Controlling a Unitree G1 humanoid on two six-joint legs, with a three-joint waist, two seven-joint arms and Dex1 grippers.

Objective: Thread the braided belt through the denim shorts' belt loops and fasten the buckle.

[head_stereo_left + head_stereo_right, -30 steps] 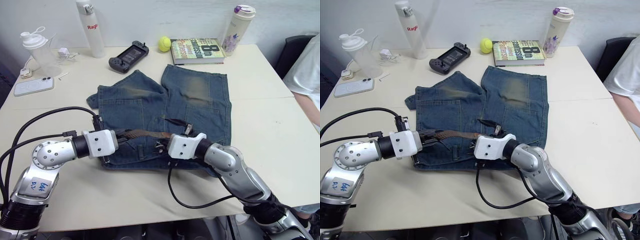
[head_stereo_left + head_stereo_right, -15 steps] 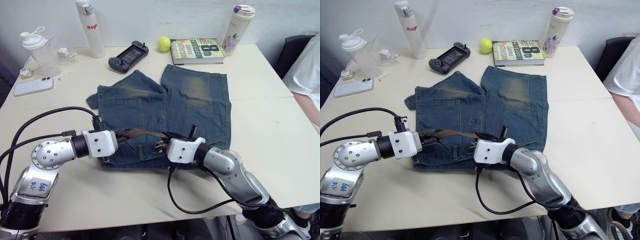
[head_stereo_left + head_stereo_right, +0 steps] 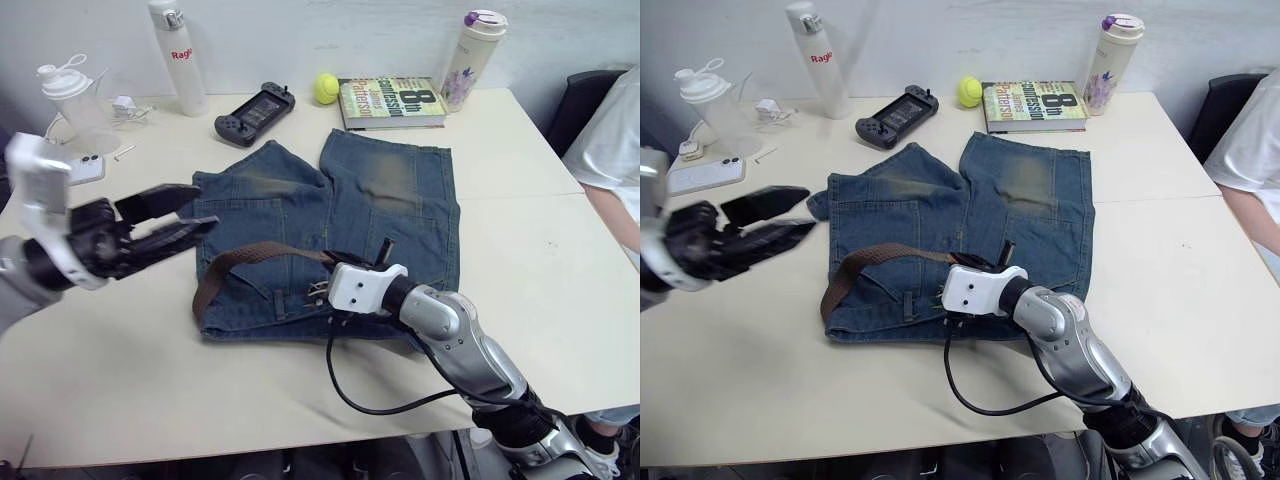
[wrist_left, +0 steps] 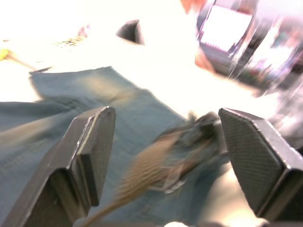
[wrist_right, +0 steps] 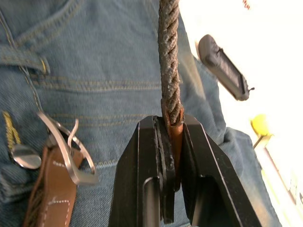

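The shorts lie flat on the table, waistband toward the robot and legs pointing at the book at the far edge. The belt arches over the waistband: it bends down by the shorts' left corner, and the strap runs rightward to the middle of the waistband. There the right gripper is clamped on it, its fingers pressed together around the strap edge-on. The buckle lies on the denim just beside that gripper, with a brown leather tab under it. A belt loop sits on the waistband near the buckle.

The left gripper hangs above the table off the shorts' left edge, apart from the belt, its two fingers spread wide with nothing between them.

A bottle, a game controller and a yellow ball stand beyond the shorts, left of the book; a tumbler stands to its right. A phone and a shaker lie well left of the shorts.
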